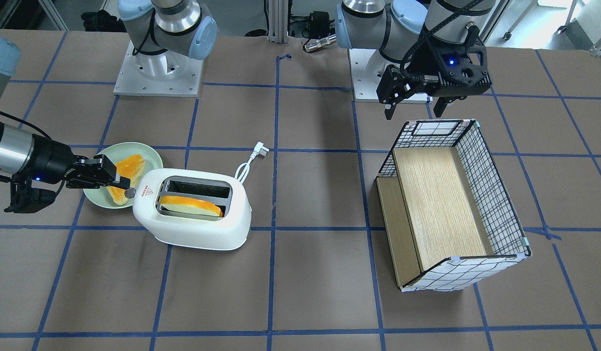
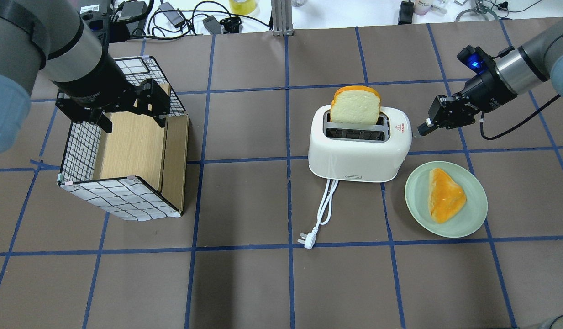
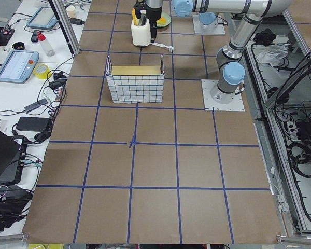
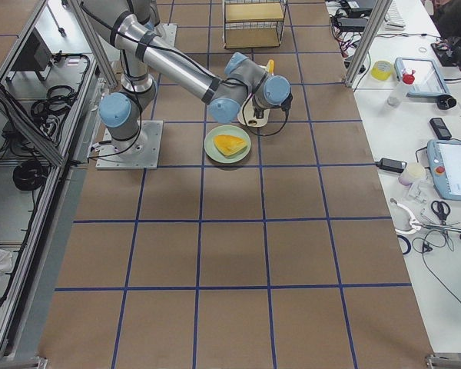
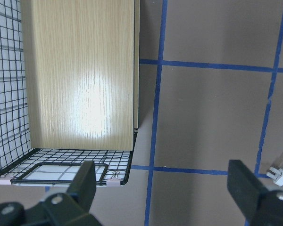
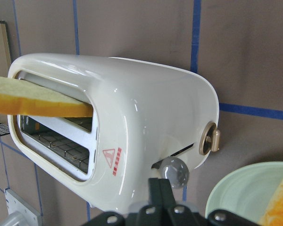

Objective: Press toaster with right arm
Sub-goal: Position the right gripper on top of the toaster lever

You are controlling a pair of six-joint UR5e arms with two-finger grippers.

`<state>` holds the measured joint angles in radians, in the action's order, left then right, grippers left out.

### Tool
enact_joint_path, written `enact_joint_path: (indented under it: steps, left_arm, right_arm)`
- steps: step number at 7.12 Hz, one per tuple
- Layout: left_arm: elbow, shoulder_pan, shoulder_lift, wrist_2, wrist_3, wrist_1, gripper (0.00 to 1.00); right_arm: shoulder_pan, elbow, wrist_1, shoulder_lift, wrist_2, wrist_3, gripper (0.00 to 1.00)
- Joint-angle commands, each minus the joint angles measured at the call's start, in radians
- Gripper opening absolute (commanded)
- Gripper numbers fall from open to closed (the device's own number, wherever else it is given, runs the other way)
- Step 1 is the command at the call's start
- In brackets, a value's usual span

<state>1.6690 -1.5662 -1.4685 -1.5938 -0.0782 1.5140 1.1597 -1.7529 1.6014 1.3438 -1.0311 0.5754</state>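
The white toaster (image 2: 354, 155) stands in the table's middle, with a bread slice (image 2: 355, 106) upright in its far slot. It also shows in the front view (image 1: 193, 229) and the right wrist view (image 6: 146, 103). My right gripper (image 2: 423, 130) is shut and empty. Its tips sit just above the small grey knob (image 6: 174, 172) on the toaster's right end, touching it or nearly so. The gripper also shows in the front view (image 1: 119, 183), beside the knob (image 1: 130, 193). My left gripper (image 2: 128, 116) is open and empty above the grid-patterned box (image 2: 121, 201).
A pale green plate (image 2: 468, 224) with an orange-crusted bread piece (image 2: 445, 194) lies right of the toaster, below the right arm. The toaster's white cord and plug (image 2: 307, 240) trail toward the robot. The box (image 1: 490, 190) lies on its side at the left.
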Motion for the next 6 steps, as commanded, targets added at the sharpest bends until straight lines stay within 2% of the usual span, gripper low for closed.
enact_joint_path:
  steps: [1, 6]
  left_arm:
    - [0.0, 0.0, 0.0, 0.002, 0.0, 0.0, 1.0]
    - [0.0, 0.0, 0.0, 0.0, 0.0, 0.0, 1.0]
  right_arm:
    - [0.0, 0.0, 0.017, 0.0, 0.022, 0.0, 0.0]
    - [0.0, -0.053, 0.061, -0.008, 0.034, 0.006, 0.0]
